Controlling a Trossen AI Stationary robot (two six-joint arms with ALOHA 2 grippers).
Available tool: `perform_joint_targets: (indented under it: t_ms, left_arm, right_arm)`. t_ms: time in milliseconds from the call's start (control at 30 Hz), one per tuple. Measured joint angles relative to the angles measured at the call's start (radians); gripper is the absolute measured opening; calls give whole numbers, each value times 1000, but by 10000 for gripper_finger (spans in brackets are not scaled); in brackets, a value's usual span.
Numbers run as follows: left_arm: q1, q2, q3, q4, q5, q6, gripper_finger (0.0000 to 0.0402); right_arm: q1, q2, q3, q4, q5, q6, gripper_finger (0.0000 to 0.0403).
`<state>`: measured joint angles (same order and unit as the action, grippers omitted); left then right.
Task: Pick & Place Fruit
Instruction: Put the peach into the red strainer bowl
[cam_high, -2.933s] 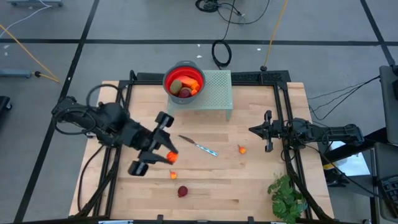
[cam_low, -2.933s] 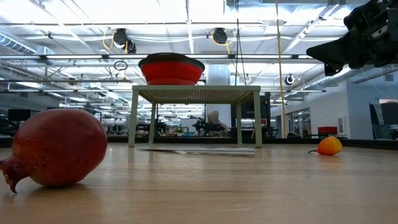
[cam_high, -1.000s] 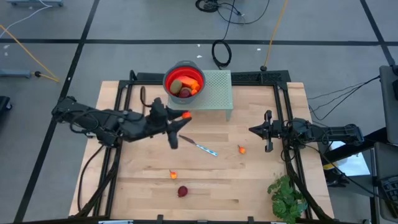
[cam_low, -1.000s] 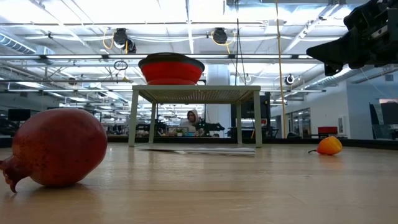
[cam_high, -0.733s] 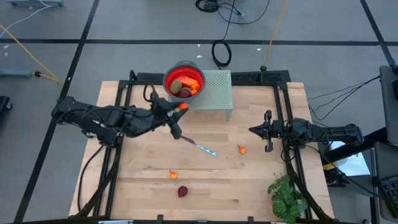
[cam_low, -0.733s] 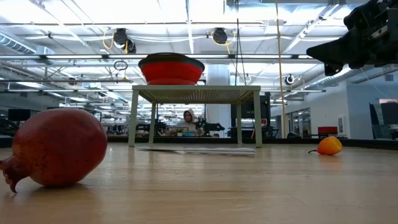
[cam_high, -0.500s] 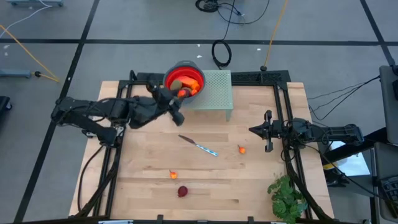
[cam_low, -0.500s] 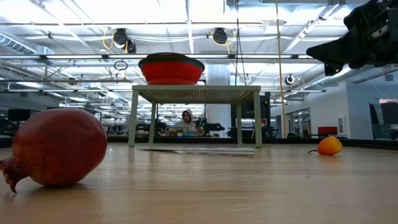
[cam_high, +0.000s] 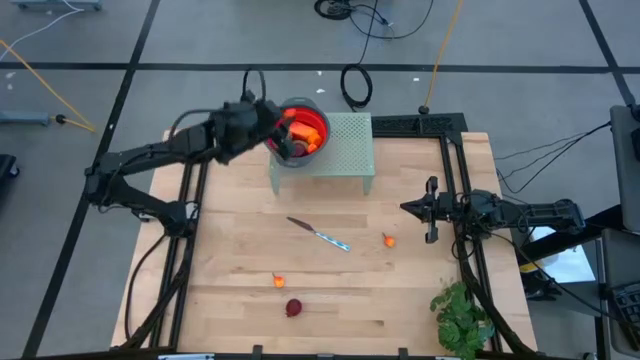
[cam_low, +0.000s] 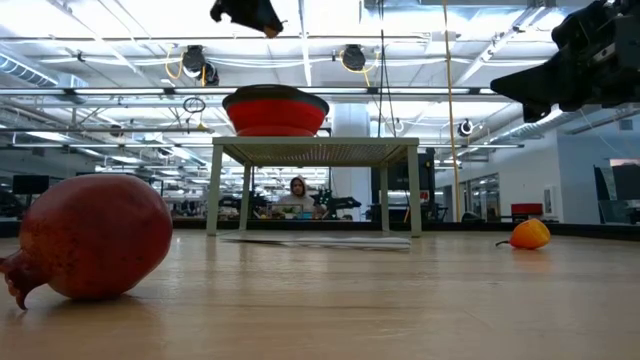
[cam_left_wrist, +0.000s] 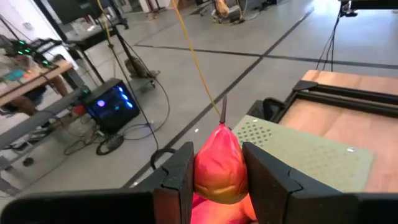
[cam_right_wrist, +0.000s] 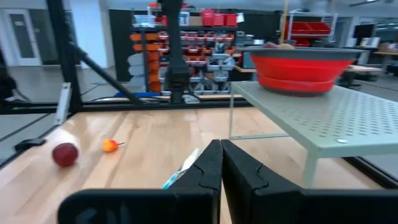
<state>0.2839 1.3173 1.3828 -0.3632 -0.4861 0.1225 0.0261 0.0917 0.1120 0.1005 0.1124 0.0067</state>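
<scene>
My left gripper (cam_high: 282, 126) hangs over the left rim of the red bowl (cam_high: 303, 132), shut on a red-orange fruit (cam_left_wrist: 219, 167). The bowl holds several fruit pieces and stands on a pale green perforated stand (cam_high: 345, 148) at the table's far edge. On the table lie two tiny orange fruits (cam_high: 388, 240) (cam_high: 278, 282) and a dark red round fruit (cam_high: 294, 307). My right gripper (cam_high: 405, 209) waits shut at the table's right, above the wood. My left gripper pinches the red-orange fruit by its two sides (cam_left_wrist: 198, 171) between the two fingers. The fingers reach in nearly level from the table's left. The fruit's pointed stem end (cam_left_wrist: 223, 118) sticks out past the fingertips. It is lifted clear, above the bowl.
A thin silver knife (cam_high: 320, 235) lies mid-table. A green leafy plant (cam_high: 462, 315) sits at the near right corner. Black frame rails (cam_high: 455, 170) run along the table's sides. In the low view the dark red fruit (cam_low: 90, 238) fills the near left.
My left gripper has swung with the red-orange fruit from above mid-table, near the knife, toward the far edge. It now stands over the bowl's left rim. It has rolled on the way and has kept the fruit between its fingers.
</scene>
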Motion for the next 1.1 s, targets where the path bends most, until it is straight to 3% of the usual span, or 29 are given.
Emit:
perform_joint_targets:
  t_ms: [200,433,767,1100]
  left_arm:
    - [141,42,0,36,186,50,115]
    - [244,134,0,74,336,54,115]
    - [294,228,0,65,442,-41,115]
    - [290,232,0,-110,440,-155,115]
  right_arm:
    - [0,0,0,0,73,0,0]
    - [0,0,0,0,75,0,0]
    - [0,0,0,0,75,0,0]
    - [0,0,0,0,75,0,0]
